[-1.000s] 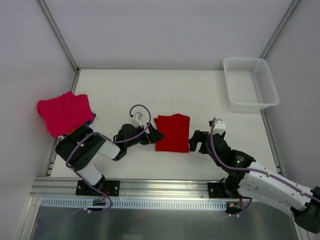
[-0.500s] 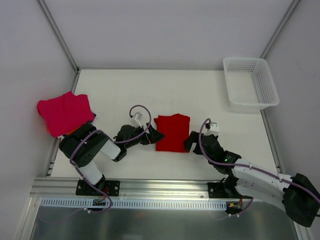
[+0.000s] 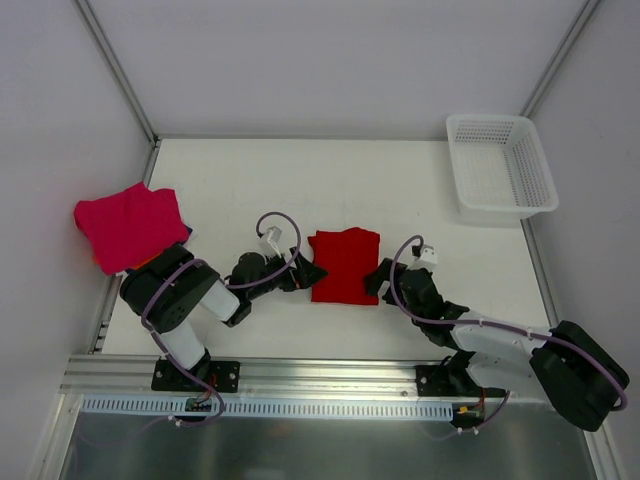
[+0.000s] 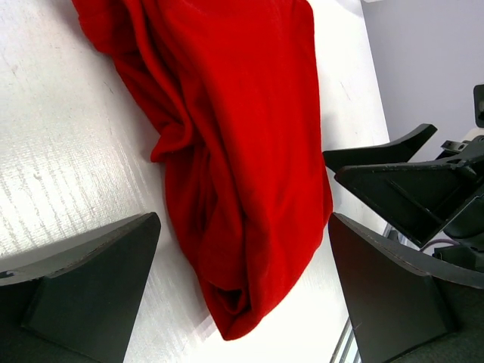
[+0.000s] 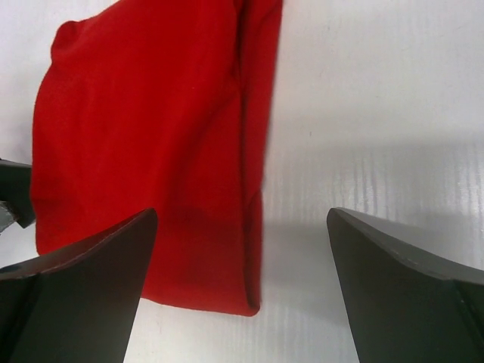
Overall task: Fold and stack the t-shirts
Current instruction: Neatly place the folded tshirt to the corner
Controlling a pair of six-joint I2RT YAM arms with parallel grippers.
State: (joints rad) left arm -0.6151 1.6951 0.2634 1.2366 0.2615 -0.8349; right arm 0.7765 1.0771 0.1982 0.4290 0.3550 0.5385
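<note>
Right arm (image 3: 500,345) is the mover: since a second ago it has folded down low over the table (image 3: 250,170), and the right gripper (image 3: 378,280) has slid left until it sits just beside the red t-shirt (image 3: 345,265). The left arm has hardly shifted.

At the far left edge of the table a magenta-pink t-shirt (image 3: 128,225) lies on top of a loose pile, with a sliver of dark blue cloth (image 3: 187,234) showing at its right side. The left gripper (image 3: 310,272) points at the red t-shirt's left edge. In its wrist view the left gripper (image 4: 242,287) has its jaws spread wide, holding nothing, with the rumpled near end of the red t-shirt (image 4: 242,151) between them.

The red t-shirt lies folded at mid-table, near the front. The right gripper (image 5: 242,257) is likewise wide open and empty, with the folded right edge of the red t-shirt (image 5: 151,151) between its fingers. Whether either gripper touches the cloth cannot be told.

A white mesh basket (image 3: 487,118) stands at the far right corner.
</note>
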